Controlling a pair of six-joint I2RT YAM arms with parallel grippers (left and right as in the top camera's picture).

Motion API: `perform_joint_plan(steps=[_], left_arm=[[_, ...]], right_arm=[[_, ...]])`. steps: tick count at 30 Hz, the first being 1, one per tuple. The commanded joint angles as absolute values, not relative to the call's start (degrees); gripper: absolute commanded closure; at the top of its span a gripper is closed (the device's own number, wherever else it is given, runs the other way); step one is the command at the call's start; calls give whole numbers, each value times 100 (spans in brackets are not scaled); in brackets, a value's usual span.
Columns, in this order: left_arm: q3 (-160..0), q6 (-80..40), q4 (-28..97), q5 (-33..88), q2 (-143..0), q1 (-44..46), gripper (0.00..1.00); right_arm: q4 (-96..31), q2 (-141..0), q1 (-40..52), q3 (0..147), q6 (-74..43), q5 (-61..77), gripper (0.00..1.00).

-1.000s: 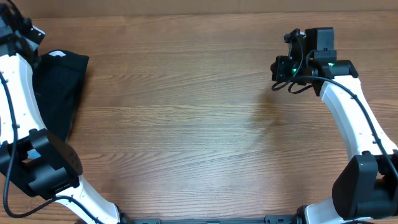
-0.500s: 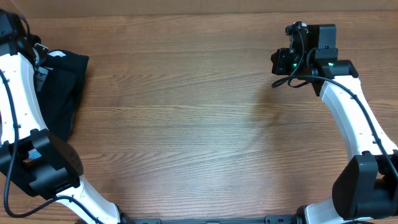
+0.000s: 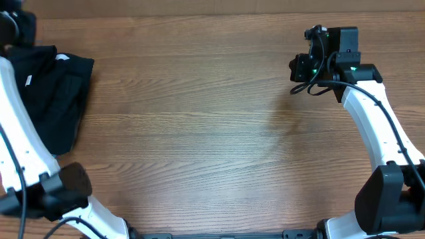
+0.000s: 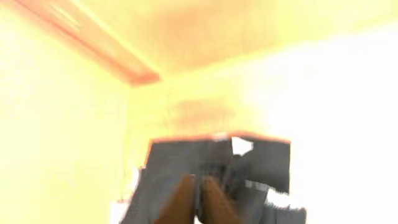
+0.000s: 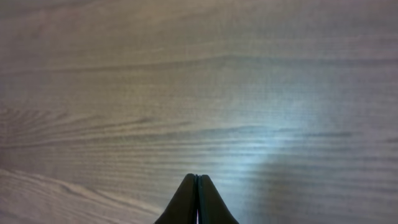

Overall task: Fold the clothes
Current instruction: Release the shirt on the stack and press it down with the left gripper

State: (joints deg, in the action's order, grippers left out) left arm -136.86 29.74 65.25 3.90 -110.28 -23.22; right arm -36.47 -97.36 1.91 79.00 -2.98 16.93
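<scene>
The clothes (image 3: pixel 56 99), a black T-shirt lying in a folded pile with a small white tag (image 3: pixel 62 58), sit at the table's far left edge. My left arm runs along that edge and its gripper (image 3: pixel 14 26) is up in the top left corner, just beyond the shirt. The left wrist view is blurred and washed out. It shows the gripper (image 4: pixel 199 190) shut above the dark shirt (image 4: pixel 180 168), and I see no cloth pinched between the fingers. My right gripper (image 5: pixel 197 182) is shut and empty over bare wood, and in the overhead view it (image 3: pixel 300 69) is at the upper right.
The brown wooden table (image 3: pixel 199 119) stretches between the two arms. The white links of the right arm (image 3: pixel 375 119) run down the right side, and the left arm's base (image 3: pixel 56 192) stands at the lower left.
The left arm has swung up and outward to the left, uncovering more of the shirt, and its jaws have stayed nearly shut. The right arm has barely moved.
</scene>
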Motion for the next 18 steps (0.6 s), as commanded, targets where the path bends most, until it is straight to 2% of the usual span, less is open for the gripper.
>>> perform_joint_plan(steps=[1, 2, 4, 6, 9, 15, 18], left_arm=[[-13876, 1385, 6744, 714, -10923, -2552, 96], [-13847, 884, 6912, 716, -10943, -2685, 96], [-13749, -117, 7227, 823, -11017, -3030, 96], [-13727, -497, 7577, 1584, -11222, -3489, 96], [-13727, -464, 8001, 2373, -11762, -3929, 96], [-13725, 97, 8549, 4193, -13386, -4123, 96], [-13723, 589, 9188, 4484, -14099, -4178, 96]], right_arm=[[-3828, -9714, 163, 7946, -309, 1673, 95], [-3929, -9714, 163, 7946, -307, 1671, 92], [-4132, -9717, 163, 7946, -305, 1669, 92], [-4370, -9721, 163, 7942, -303, 1651, 92], [-4431, -9721, 163, 7738, -303, 1651, 92], [-4471, -9754, 163, 7332, -296, 1649, 92], [-4484, -9754, 163, 7269, -279, 1649, 92]])
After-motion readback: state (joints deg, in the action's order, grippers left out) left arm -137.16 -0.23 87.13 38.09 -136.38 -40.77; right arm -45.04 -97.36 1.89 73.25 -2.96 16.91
